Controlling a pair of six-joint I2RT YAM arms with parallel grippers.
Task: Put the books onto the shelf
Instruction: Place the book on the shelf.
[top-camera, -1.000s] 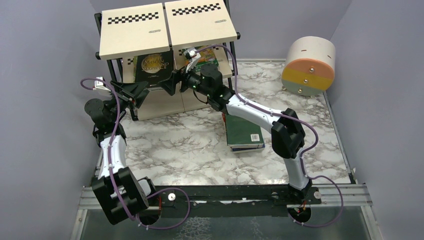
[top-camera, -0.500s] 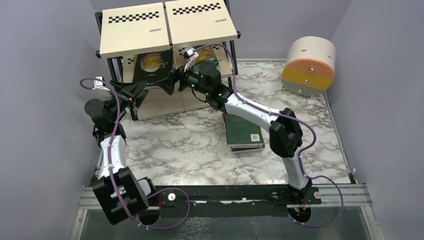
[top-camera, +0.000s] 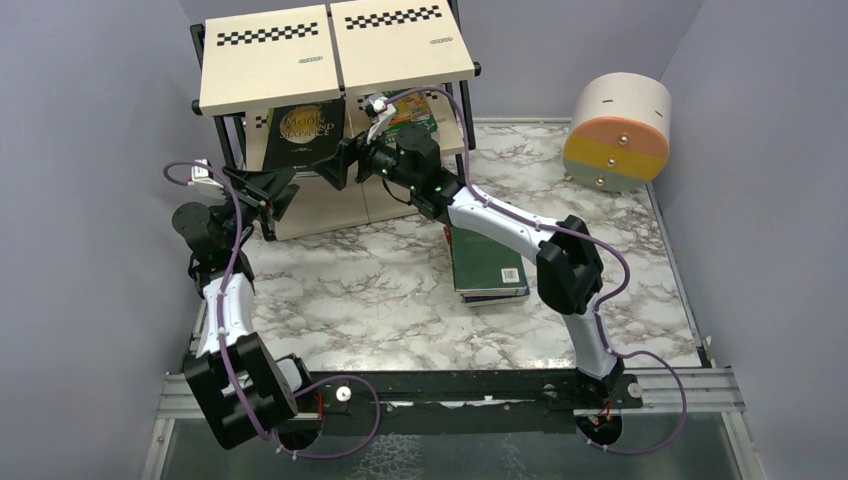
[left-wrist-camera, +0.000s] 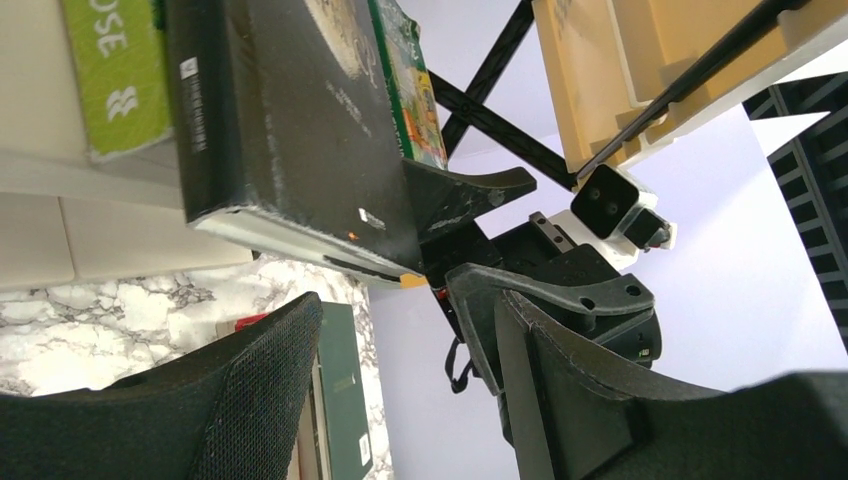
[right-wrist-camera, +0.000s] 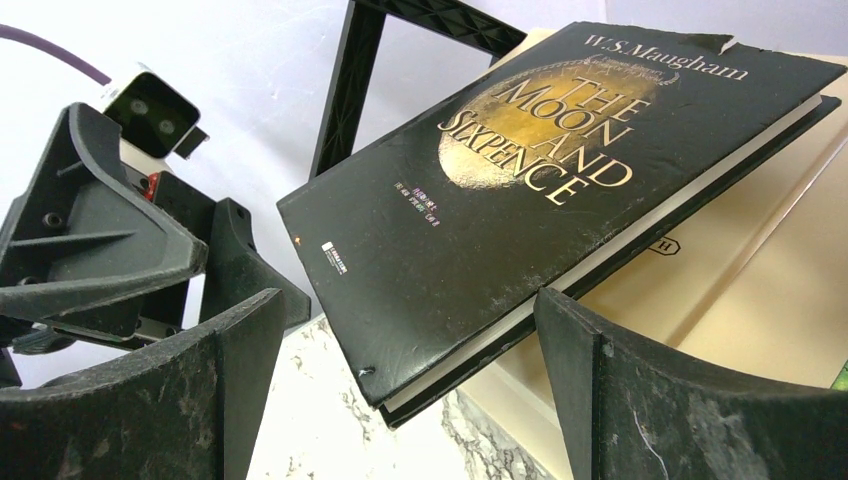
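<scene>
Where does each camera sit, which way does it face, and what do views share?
Top external: above and behind the bases, looking down on table, shelf, left arm, right arm.
Left wrist: on left arm, facing the black book past its own fingers.
Right wrist: on right arm, facing that book's cover past its own fingers.
Shared: all three show the black book.

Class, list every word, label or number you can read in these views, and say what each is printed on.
"W.S.Maugham": black book cover, top.
"THE MOON AND SIXPENCE": gold title, same cover.
"OSE": lime-green book, word cut off.
Unreadable: small print under the title, labels on the shelf, barcode on the dark green book.
</scene>
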